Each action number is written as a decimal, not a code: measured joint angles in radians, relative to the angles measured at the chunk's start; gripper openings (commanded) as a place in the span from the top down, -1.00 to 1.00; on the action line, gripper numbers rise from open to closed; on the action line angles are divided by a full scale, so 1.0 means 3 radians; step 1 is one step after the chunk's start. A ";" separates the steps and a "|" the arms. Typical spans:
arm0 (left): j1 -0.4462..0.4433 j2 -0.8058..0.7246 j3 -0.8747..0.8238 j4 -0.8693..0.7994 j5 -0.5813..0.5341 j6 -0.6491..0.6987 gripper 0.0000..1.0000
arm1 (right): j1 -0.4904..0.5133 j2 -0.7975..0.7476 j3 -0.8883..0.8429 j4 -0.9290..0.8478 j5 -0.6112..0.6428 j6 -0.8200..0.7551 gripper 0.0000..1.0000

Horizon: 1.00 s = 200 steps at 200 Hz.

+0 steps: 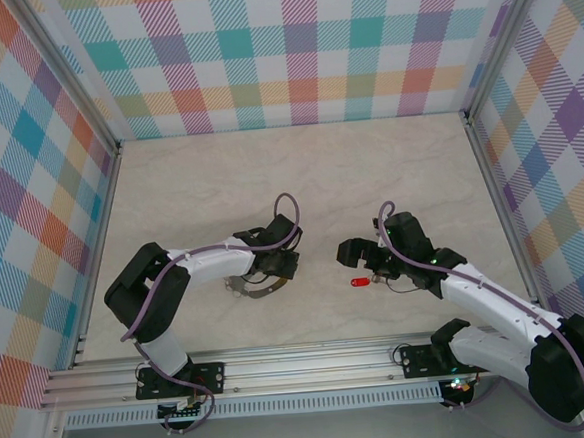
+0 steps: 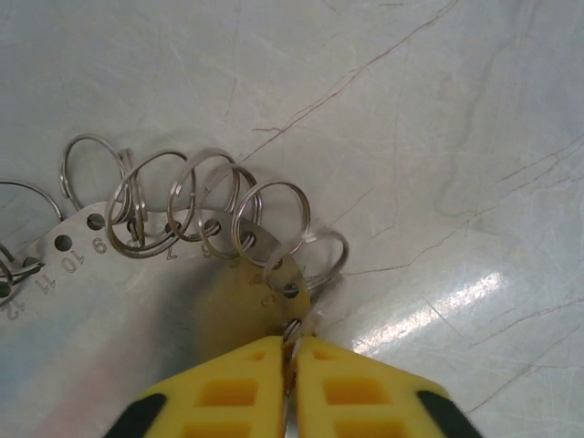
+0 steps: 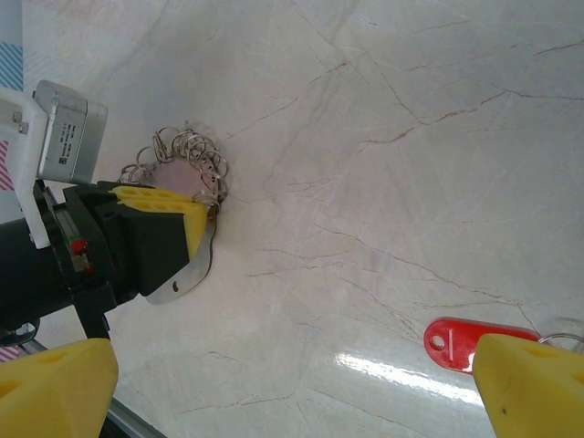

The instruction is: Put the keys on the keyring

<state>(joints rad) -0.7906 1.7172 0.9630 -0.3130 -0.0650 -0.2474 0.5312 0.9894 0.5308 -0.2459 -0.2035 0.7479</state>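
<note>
The keyring point(image 1: 257, 289) lay flat on the pale marbled bench point(image 1: 299, 178), a flat metal band point(image 2: 100, 297) punched with numbered holes and hung with many thin wire loops point(image 2: 271, 212). The left claw point(image 1: 266, 274) stood right over the keyring. In its own wrist view the claw point(image 2: 292, 354) had its yellow fingers point(image 2: 237, 388) pressed together, clamped on the near tip of the band where one small loop was threaded. Seen from the right wrist, the same claw point(image 3: 196, 219) covered the middle of the keyring point(image 3: 182, 157), with the loops fanned out behind it and the curved end of the band poking out below. The keys point(image 1: 359, 281) lay on the bench well to the right of the keyring and apart from it, showing chiefly as a red tag point(image 3: 465, 339). The right claw point(image 1: 368, 269) hung over the keys on the far side from the keyring. That claw point(image 3: 292, 392) had its fingers point(image 3: 529, 383) spread wide apart, gripping nothing. One finger overlapped the end of the tag, though whether they touched could not be told.
</note>
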 measured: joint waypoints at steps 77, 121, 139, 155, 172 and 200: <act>-0.0003 -0.0075 0.0024 -0.0039 -0.0015 0.0156 1.00 | 0.0000 0.0146 0.0118 -0.0168 0.0186 -0.0022 -0.99; -0.0003 -0.0411 0.0333 -0.0212 0.0014 0.0486 1.00 | -0.0010 0.0312 0.0516 -0.0179 0.0164 -0.0251 -0.96; 0.0015 -0.0557 0.0505 -0.0258 0.0065 0.0642 1.00 | -0.0066 0.0388 0.0712 -0.0145 0.0084 -0.0322 -0.92; 0.0056 -0.0664 0.0631 -0.0264 0.0127 0.0772 1.00 | -0.0168 0.0465 0.0858 -0.0062 -0.0033 -0.0361 -0.91; 0.0118 -0.0748 0.0732 -0.0258 0.0201 0.0914 1.00 | -0.0306 0.0519 0.0945 0.0075 -0.0179 -0.0366 -0.88; 0.0228 -0.0937 0.0716 -0.0104 0.0345 0.1151 1.00 | -0.0491 0.0589 0.1094 0.0224 -0.0454 -0.0366 -0.77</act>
<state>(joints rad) -0.7223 1.4361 1.1778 -0.3443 0.0383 0.0978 0.3840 1.1660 0.8589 -0.1787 -0.3397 0.6380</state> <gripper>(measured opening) 0.049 0.905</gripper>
